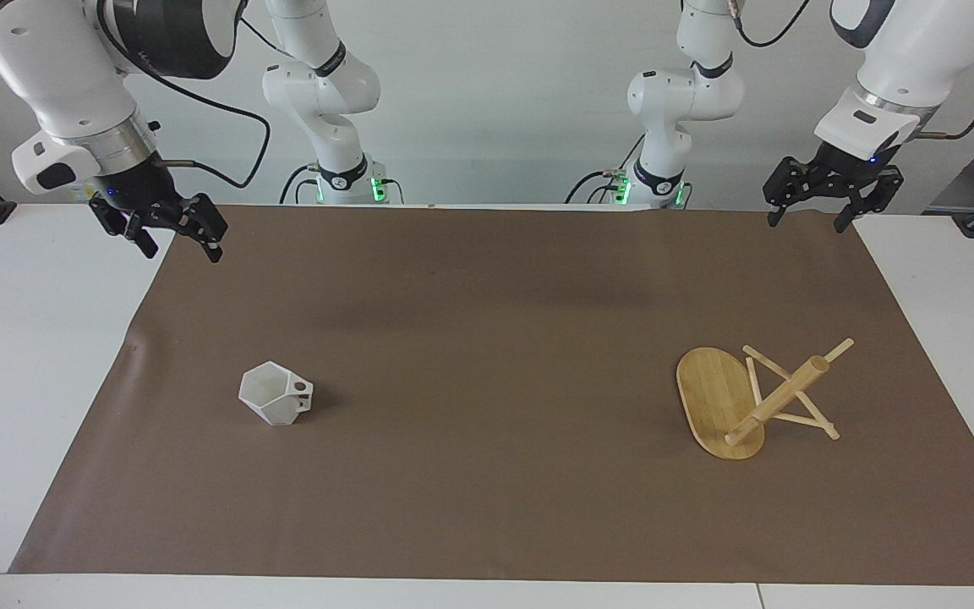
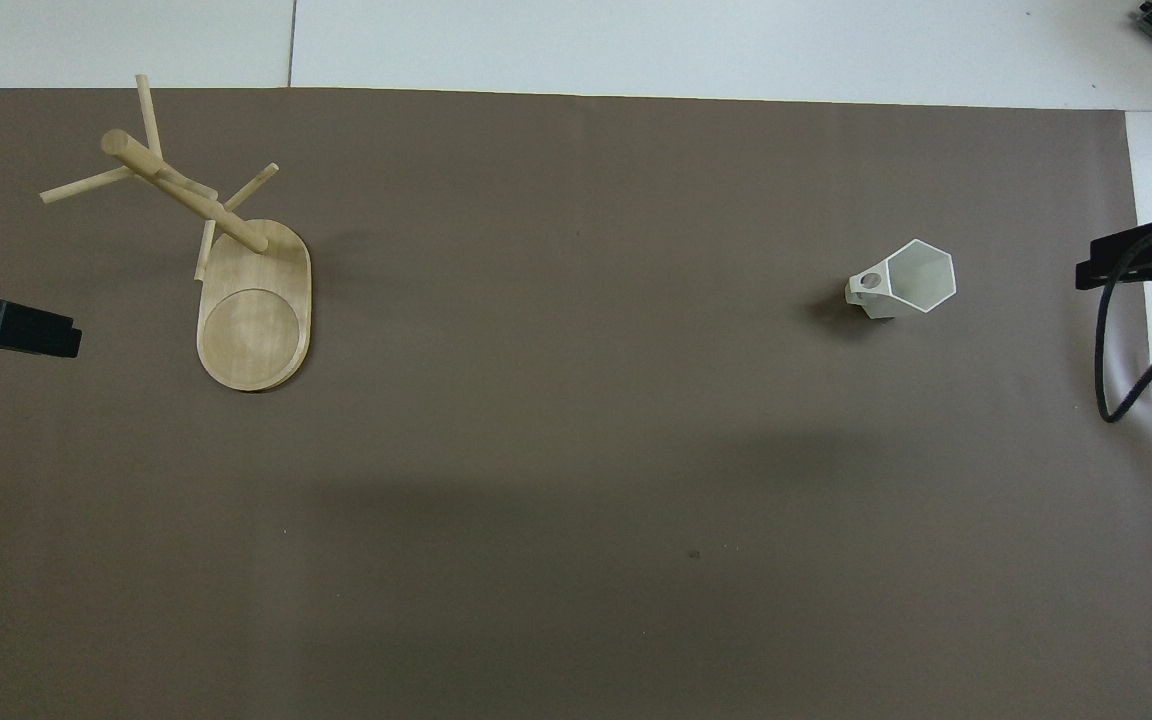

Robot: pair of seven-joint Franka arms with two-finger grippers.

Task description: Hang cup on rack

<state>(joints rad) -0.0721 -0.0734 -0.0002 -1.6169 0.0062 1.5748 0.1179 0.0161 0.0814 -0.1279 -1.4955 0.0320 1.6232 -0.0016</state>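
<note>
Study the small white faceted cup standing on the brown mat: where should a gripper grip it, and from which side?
Probably from above, on the rim wall. The small white faceted cup stands upright, hexagonal mouth open upward. One finger inside, one outside, on a flat facet away from the blocky handle, would leave the handle's round hole free. The right gripper, open, hangs over that end of the brown mat.
</note>
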